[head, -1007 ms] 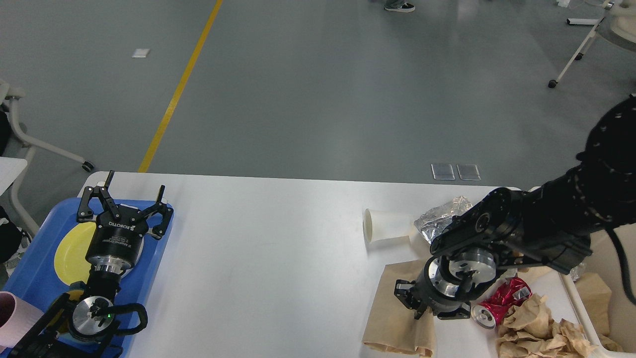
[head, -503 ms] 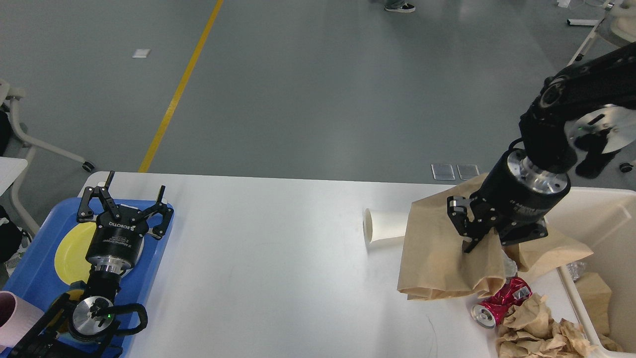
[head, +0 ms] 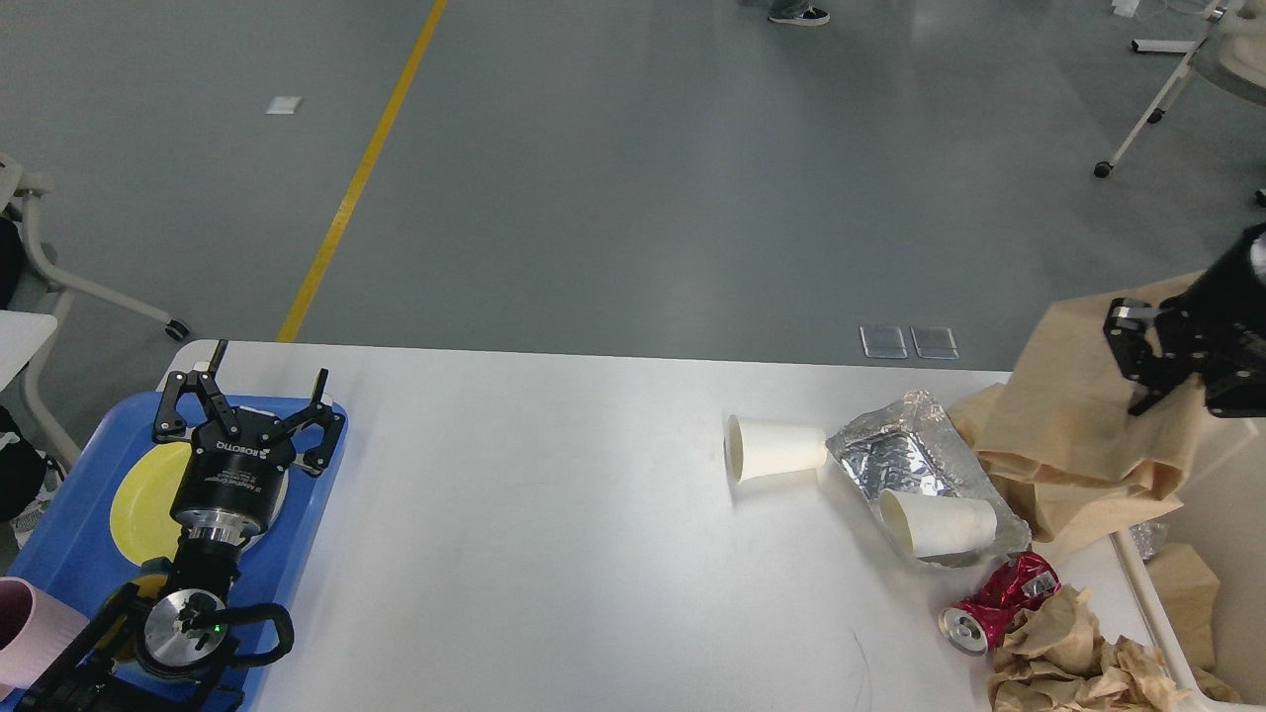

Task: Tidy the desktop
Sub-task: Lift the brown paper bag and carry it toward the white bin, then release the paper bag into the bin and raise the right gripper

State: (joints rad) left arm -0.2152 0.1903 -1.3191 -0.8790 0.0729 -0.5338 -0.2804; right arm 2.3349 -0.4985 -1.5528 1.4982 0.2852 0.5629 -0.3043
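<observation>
The white desktop (head: 554,534) fills the lower view. My right gripper (head: 1152,396) is at the far right, shut on a brown paper bag (head: 1068,435) that hangs above the table's right edge. Two white paper cups lie on their sides: one (head: 773,448) on the table, one (head: 938,522) on a crumpled foil sheet (head: 895,453). A crushed red can (head: 999,593) and crumpled brown paper (head: 1063,653) lie at the front right. My left gripper (head: 255,391) is open and empty above the blue tray (head: 69,514).
A beige bin (head: 1167,633) stands off the right edge with brown paper inside. The blue tray holds a yellow plate (head: 138,504); a pink cup (head: 30,628) is at its front left. Grey floor lies beyond the far edge.
My right gripper lifted the brown paper bag off the table and carried it up and right toward the bin, uncovering the foil sheet and second cup. The left arm has not moved.
</observation>
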